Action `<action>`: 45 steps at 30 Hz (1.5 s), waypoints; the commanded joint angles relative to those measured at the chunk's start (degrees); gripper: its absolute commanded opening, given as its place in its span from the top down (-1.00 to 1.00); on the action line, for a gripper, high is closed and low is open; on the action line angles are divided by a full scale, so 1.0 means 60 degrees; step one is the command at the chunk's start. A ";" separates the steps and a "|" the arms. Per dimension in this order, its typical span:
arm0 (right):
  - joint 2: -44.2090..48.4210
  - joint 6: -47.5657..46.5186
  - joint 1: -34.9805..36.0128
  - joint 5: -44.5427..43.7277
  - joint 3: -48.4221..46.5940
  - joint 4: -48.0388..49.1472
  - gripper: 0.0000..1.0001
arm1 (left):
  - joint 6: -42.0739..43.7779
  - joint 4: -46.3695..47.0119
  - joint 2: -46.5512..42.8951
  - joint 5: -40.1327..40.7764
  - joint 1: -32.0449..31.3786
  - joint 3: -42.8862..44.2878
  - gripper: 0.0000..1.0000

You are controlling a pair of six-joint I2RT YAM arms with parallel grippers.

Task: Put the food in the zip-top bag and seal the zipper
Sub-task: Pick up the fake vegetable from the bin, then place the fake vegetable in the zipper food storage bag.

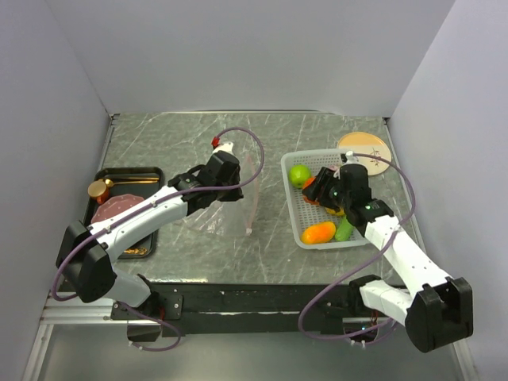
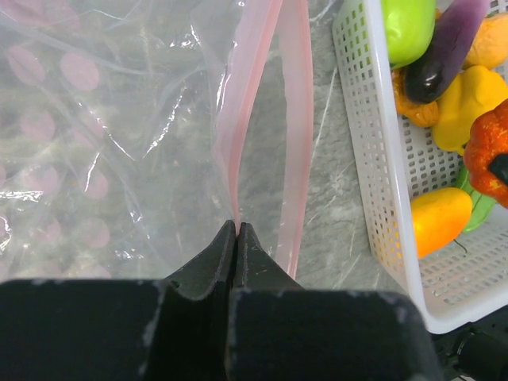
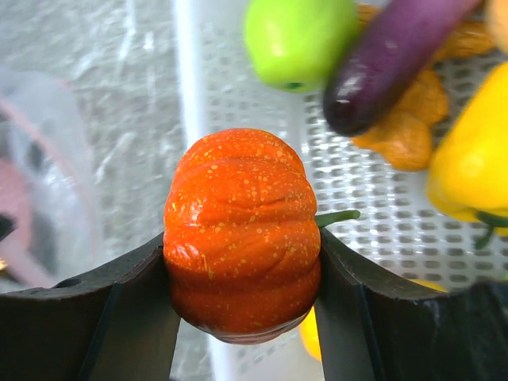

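Note:
The clear zip-top bag (image 1: 210,214) is held up mid-table, its pale pink zipper (image 1: 254,198) facing the white basket (image 1: 295,226). My left gripper (image 2: 236,226) is shut on one pink strip of the zipper (image 2: 232,151); the other strip (image 2: 295,143) hangs free beside it, so the mouth gapes. My right gripper (image 3: 242,278) is shut on the red-orange pumpkin (image 3: 242,230), held over the basket's left rim (image 3: 186,79). In the basket lie the lime (image 3: 298,36), eggplant (image 3: 389,63), yellow pepper (image 3: 472,159), mango (image 1: 318,232) and cucumber (image 1: 344,230).
A black tray (image 1: 151,173) at the left holds a reddish-pink slab (image 1: 117,208) and a small brown round object (image 1: 99,189). A round wooden disc (image 1: 363,147) lies behind the basket. Grey walls close in the table on three sides.

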State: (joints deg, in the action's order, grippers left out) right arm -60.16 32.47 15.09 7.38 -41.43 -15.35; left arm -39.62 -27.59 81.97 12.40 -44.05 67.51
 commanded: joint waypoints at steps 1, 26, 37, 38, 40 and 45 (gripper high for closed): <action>0.0373 0.0023 0.0018 0.1171 -0.0595 0.0171 0.65 | 0.0187 0.0395 -0.0201 -0.0207 0.0003 0.0058 0.99; -0.2247 0.0624 0.3065 0.2184 -0.2294 0.2002 0.70 | 0.0216 0.0483 -0.0245 -0.0675 0.0003 0.0160 0.99; -0.4034 0.0609 0.3534 0.1510 -0.3144 0.1431 0.70 | 0.0362 0.0424 -0.0332 -0.1115 0.0003 0.0278 0.99; -0.4108 0.0609 0.3549 0.1510 -0.3144 0.1431 0.70 | 0.0362 0.0424 -0.0390 -0.1101 0.0003 0.0277 0.99; -0.4269 0.0653 0.3535 0.1539 -0.3115 0.1504 0.70 | 0.0392 0.0410 -0.0566 -0.1071 0.0003 0.0336 0.99; -0.4387 0.0668 0.3549 0.1729 -0.3129 0.1826 0.69 | 0.0553 0.0351 -0.0815 -0.1247 -0.0011 0.0541 0.99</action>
State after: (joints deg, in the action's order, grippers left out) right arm -86.39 36.21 35.70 17.15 -58.06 -7.27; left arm -37.65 -27.31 80.60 6.87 -43.86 67.53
